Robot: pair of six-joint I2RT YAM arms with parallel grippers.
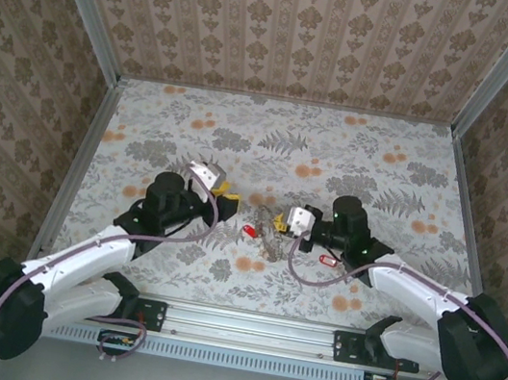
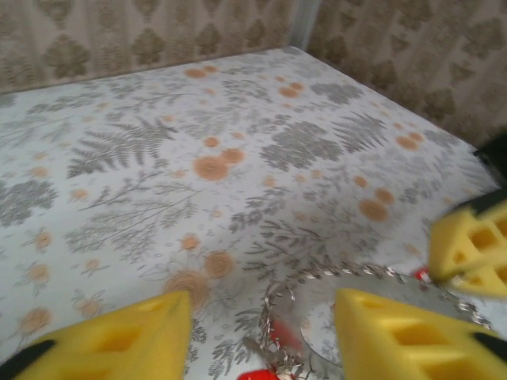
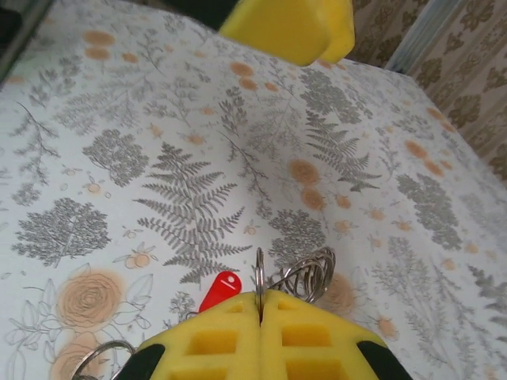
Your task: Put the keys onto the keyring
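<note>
**Right tool pinching the ring on edge, left tool open short of it, mid-worktop**

The silvery-grey metal keyring [image 3: 309,273], thin coiled wire fringed with small keys, sits at the lower centre of the right wrist view. Its edge is clamped between the pressed-together yellow foam pads of the right tool [image 3: 260,305]. At the bottom of the left wrist view, the left tool [image 2: 263,317] has its yellow fingers spread open, short of the ring. One small silvery key with a glossy red oval plastic tag [image 3: 220,290] lies just beside the ring on the floral-patterned worktop [image 1: 338,155], and another such key [image 1: 327,259] lies near the right arm. These parts look light, hard and slick. A key is probably best taken by its red tag, flat faces to the pads. The ring is best held on bare wire, because the springy coil may twist or slip when pried.
</note>
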